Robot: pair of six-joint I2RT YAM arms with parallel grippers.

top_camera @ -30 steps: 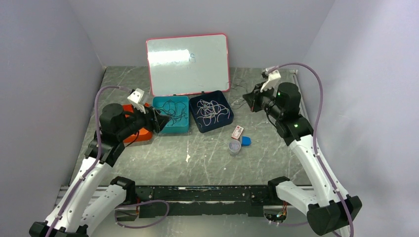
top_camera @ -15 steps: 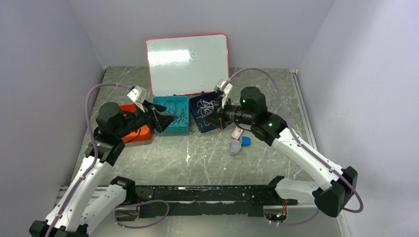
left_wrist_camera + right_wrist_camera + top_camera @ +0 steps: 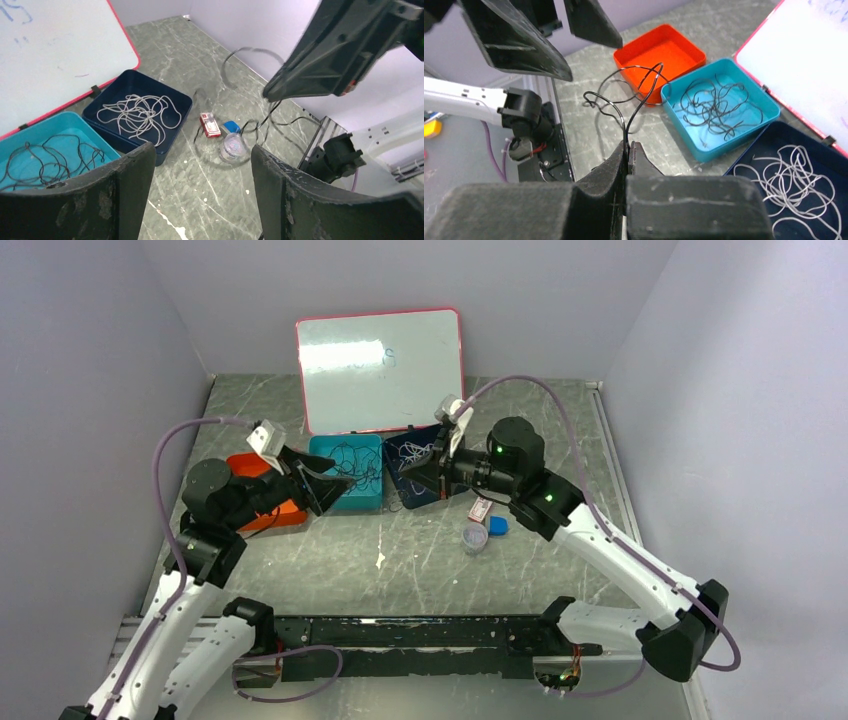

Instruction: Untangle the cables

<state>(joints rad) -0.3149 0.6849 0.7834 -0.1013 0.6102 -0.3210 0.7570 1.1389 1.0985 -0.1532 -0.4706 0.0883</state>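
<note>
Right wrist view: one black cable (image 3: 640, 102) rises in loose loops at frame centre from the right gripper (image 3: 628, 146), whose jaws are pinched tight on its end. It hangs clear of the table, likely so you can separate and sort it. Other black cables (image 3: 719, 105) lie in the teal bin (image 3: 684, 135), and white cables (image 3: 799, 185) in the navy bin (image 3: 751, 150) at lower right. The left gripper (image 3: 200, 152) gapes wide, holding nothing.

A lab test cell: plain lilac walls (image 3: 90, 360) enclose a marbled table (image 3: 400, 560)
</note>
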